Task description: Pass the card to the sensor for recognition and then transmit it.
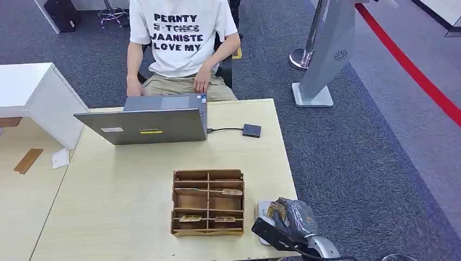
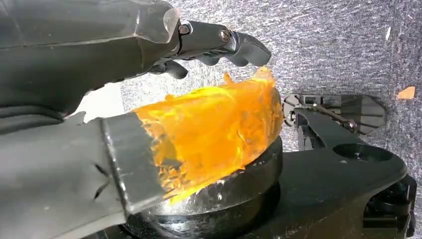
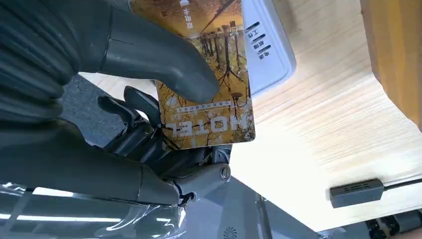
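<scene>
Right hand: you see the right hand (image 1: pixel 282 220) at the near right corner of the table (image 1: pixel 125 190), its thumb (image 3: pixel 164 69) pressed on the face of the hotel card (image 3: pixel 209 114) and darker fingers (image 3: pixel 134 117) behind it, so it pinches the card.
Card: you find the hotel card held flat over the white card reader (image 3: pixel 266 45), covering most of its top; the card shows an autumn-tree print and the word HOTEL. Whether it touches the reader, you cannot tell.
Card reader: in your head view it is the white unit (image 1: pixel 263 209) just right of the wooden organizer, partly under the hand.
Left hand: your left wrist view shows the left hand (image 2: pixel 149 55) over grey carpet, dark fingers (image 2: pixel 234 45) stretched out with nothing in them; the orange patch on its thumb is too blurred to name.
Wooden organizer: the compartmented wooden organizer (image 1: pixel 208 202) stands near the table's front edge, with cards lying in some slots.
Laptop: the open grey laptop (image 1: pixel 144 125) sits at the far side, a cable running to a small dark adapter (image 1: pixel 251 130).
Person: a person in a white printed T-shirt (image 1: pixel 179 38) sits behind the laptop, one hand (image 1: pixel 133 87) at its edge.
</scene>
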